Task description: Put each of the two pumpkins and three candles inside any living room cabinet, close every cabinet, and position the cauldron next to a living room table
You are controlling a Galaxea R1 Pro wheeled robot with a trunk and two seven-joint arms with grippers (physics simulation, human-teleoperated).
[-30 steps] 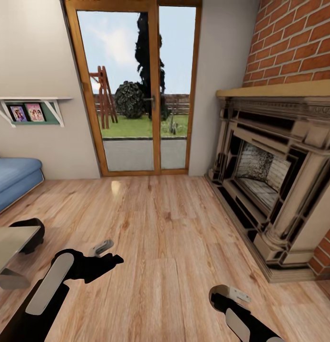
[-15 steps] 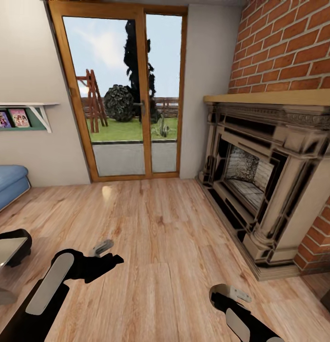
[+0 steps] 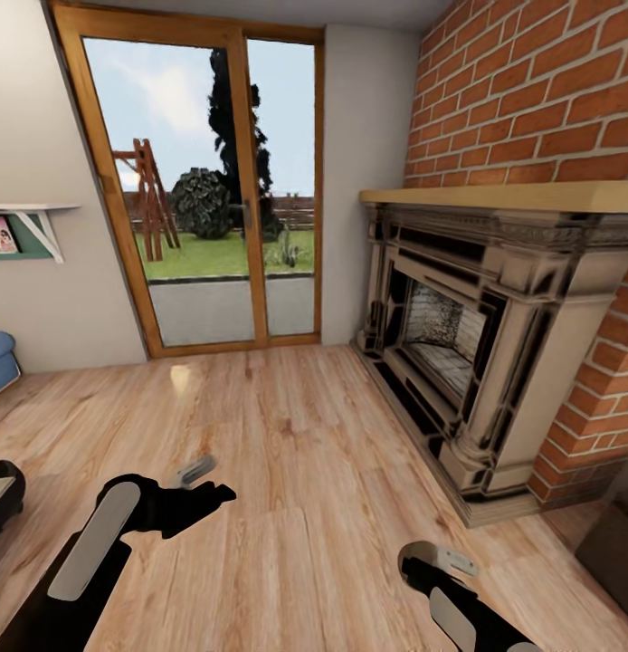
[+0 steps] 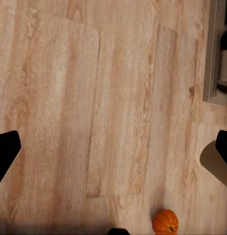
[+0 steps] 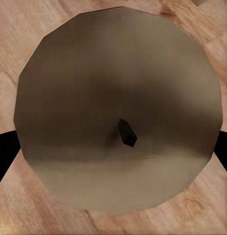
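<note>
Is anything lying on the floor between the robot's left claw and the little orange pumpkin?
Nothing visible does. In the left wrist view the left end effector looks down at bare wooden floor, and the pumpkin sits alone on those planks with no object between it and the fingertips.

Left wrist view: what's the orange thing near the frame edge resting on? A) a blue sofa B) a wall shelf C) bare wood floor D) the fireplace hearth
C: the pumpkin sits directly on the plank floor, with floorboards all around it and nothing under it.
</note>
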